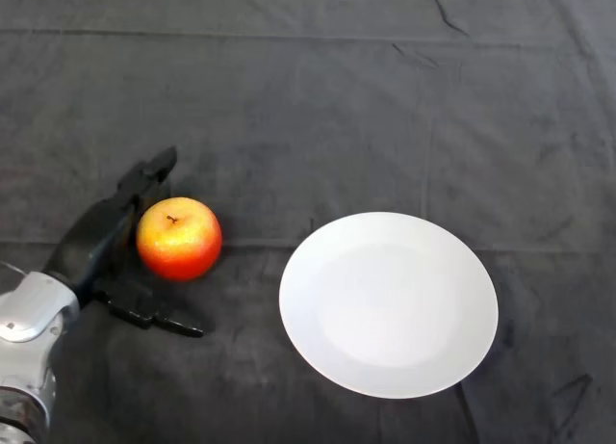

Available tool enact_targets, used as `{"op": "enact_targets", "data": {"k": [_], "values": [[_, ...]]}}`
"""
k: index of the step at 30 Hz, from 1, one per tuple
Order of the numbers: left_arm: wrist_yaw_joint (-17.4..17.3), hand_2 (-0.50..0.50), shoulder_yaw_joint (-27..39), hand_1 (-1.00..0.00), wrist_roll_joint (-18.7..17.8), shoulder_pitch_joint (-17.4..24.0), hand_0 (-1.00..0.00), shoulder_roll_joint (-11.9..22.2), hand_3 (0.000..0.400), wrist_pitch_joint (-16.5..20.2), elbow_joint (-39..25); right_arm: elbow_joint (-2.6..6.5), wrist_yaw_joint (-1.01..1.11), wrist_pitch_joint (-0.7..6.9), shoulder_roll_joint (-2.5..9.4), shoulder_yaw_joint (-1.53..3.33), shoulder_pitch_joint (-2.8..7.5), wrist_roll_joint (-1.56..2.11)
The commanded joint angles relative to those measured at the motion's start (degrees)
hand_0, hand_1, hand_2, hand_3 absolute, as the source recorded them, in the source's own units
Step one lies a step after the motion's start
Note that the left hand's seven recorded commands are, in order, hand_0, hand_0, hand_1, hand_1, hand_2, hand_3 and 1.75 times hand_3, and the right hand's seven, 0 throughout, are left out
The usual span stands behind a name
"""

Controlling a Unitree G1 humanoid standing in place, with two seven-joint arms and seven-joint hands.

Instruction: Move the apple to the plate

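Apple sits on the dark surface in the head view, well left of the empty white plate. The left hand cups it from the left, fingers spread behind, thumb in front, released and not yet closed; the plate lies to the apple's right.

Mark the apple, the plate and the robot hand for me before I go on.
apple (pixel 179 239), head view, middle of its red-yellow skin.
plate (pixel 327 343), head view, bare white surface near its lower-left rim.
robot hand (pixel 91 244), head view, black palm left of the apple.
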Motion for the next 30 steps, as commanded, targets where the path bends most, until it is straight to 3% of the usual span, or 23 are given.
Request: {"op": "enact_targets", "data": {"k": [1,3,4,5,6,7,8,9,12,30], "values": [[-0.8,-0.25,-1.4,0.0,1.0,-3.4,-0.51,0.2,0.204,-0.1,-1.9,0.25,0.13,0.09,-0.41,-0.5,0.85,0.42],[-1.0,-0.35,-1.7,0.0,1.1,-3.5,-0.71,0.2,0.282,-0.1,-1.8,0.24,0.14,0.09,-0.41,-0.5,0.85,0.42],[-1.1,-0.35,-1.8,-0.24,1.2,-3.5,-0.94,0.2,0.375,-0.2,-1.7,0.24,0.14,0.09,-0.41,-0.5,0.85,0.42],[-1.2,-0.34,-1.9,-0.29,1.3,-3.6,-0.97,0.3,0.387,-0.2,-1.7,0.24,0.14,0.09,-0.41,-0.5,0.85,0.42],[-1.3,-0.26,-2.0,-0.47,1.3,-3.6,-1.0,0.3,0.4,-0.3,-1.6,0.24,0.14,0.1,-0.41,-0.5,0.85,0.42],[-1.4,-0.2,-2.0,-0.6,1.4,-3.6,-1.0,0.4,0.4,-0.3,-1.5,0.23,0.14,0.1,-0.41,-0.5,0.85,0.42],[-1.4,-0.17,-2.1,-0.65,1.5,-3.7,-1.0,0.5,0.4,-0.4,-1.5,0.23,0.14,0.1,-0.41,-0.5,0.85,0.42],[-1.5,-0.08,-2.2,-0.83,1.5,-3.7,-1.0,0.6,0.4,-0.5,-1.5,0.23,0.14,0.1,-0.41,-0.5,0.85,0.42],[-1.4,-0.03,-2.4,-0.95,1.8,-3.6,-1.0,0.8,0.4,-0.8,-1.3,0.24,0.14,0.1,-0.41,-0.5,0.85,0.42],[1.5,0.0,-3.1,-1.0,3.1,-5.6,-1.0,0.5,0.4,-0.6,-3.5,0.23,0.14,0.11,-0.4,-0.5,0.85,0.42]]}}
